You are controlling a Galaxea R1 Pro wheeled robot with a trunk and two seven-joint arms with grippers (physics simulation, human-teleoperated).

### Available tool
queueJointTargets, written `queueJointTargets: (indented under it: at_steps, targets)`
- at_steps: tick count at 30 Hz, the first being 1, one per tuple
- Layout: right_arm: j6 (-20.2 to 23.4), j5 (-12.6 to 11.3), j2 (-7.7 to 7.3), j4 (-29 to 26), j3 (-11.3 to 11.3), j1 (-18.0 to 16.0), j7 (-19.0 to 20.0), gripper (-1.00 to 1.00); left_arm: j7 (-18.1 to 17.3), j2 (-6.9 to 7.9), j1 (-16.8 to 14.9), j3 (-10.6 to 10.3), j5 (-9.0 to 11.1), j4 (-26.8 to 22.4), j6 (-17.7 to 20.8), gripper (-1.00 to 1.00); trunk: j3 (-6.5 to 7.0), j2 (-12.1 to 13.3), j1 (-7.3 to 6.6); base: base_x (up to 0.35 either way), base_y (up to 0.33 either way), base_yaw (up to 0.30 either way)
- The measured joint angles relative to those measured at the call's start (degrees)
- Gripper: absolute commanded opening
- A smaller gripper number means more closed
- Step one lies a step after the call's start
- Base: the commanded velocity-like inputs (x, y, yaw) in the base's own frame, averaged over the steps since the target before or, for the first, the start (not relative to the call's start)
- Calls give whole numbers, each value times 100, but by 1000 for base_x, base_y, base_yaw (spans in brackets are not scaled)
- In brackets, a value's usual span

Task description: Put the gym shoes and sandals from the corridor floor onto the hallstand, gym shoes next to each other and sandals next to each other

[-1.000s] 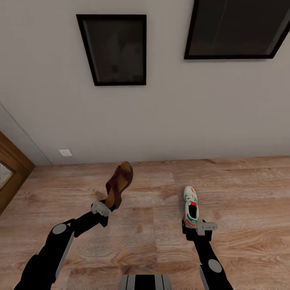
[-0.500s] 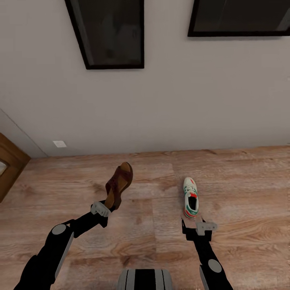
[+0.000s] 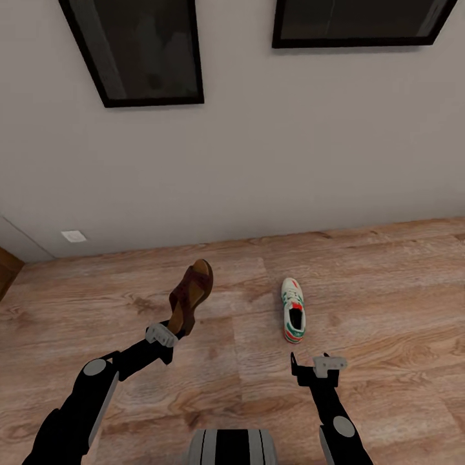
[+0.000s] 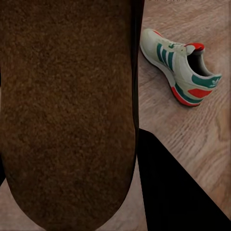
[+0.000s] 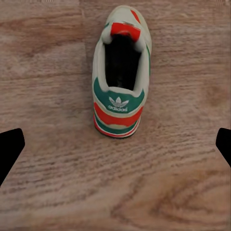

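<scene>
The white lace-up gym shoe with green side stripes and a red-orange heel patch (image 3: 292, 310) sits flat on the light brown wood-plank corridor floor (image 3: 387, 290), toe aimed toward the pale grey wall (image 3: 271, 161), heel toward the robot. From the right wrist camera the gym shoe (image 5: 122, 72) is dead centre, heel logo facing the lens, its dark opening showing, with floor (image 5: 48, 144) all around it. The right gripper (image 3: 313, 366) hangs just short of that heel, not touching, fingers spread wide with bare floor between them; the two black fingertips (image 5: 9, 149) peek in at opposite edges of the wrist picture.

Over on the other side, the flat brown slip-on sandal (image 3: 189, 299) is up off the floor, tilted with its toe raised toward the wall, clamped at the heel end by the left gripper (image 3: 169, 332). In the left wrist camera the sandal's rough brown sole (image 4: 67, 110) looms huge and close, and beyond it the gym shoe (image 4: 180, 65) lies on the planks (image 4: 202, 139), well apart from the sandal.

Beyond the shoes, two black-framed dark pictures (image 3: 139, 48) hang on the wall, and a small white wall plate (image 3: 73, 236) sits low near the skirting.
</scene>
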Motion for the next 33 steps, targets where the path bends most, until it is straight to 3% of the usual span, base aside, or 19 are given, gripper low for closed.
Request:
queueJointTargets:
  at_steps: [11, 33]
  targets:
    - [0, 3, 0, -5, -1, 0, 1, 100, 1, -16, -15, 1, -2, -7, 2, -100, -4, 0, 0, 267, 0, -6]
    - [11, 10, -6, 0, -3, -11, 0, 100, 0, 2, 19, -15, 0, -305, 12, -100, -4, 0, 2, 9, 0, 0]
